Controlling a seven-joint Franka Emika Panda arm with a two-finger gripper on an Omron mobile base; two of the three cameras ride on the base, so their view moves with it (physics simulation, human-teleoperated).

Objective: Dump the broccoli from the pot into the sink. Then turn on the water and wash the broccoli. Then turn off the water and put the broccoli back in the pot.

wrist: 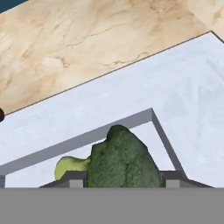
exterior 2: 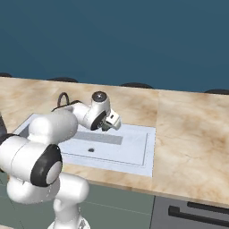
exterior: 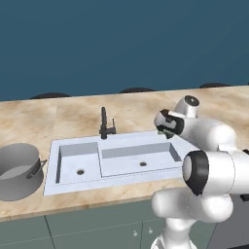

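Knobbly green broccoli (wrist: 124,159) between pincer (wrist: 122,180) tips

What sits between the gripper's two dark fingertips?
In the hand view, the small dark-green broccoli floret sits between the gripper fingertips, over the pale sink.

A marbled beige counter (exterior: 73,116) carries the sink (exterior: 73,142), set into it, with the grey pot (exterior: 17,170) just left.

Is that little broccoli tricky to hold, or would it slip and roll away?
The broccoli looks small between the fingers, so probably light. Its bumpy, rounded crown may grip unevenly. With a lumpy head and a paler stalk jutting sideways, it would likely wobble rather than roll far.
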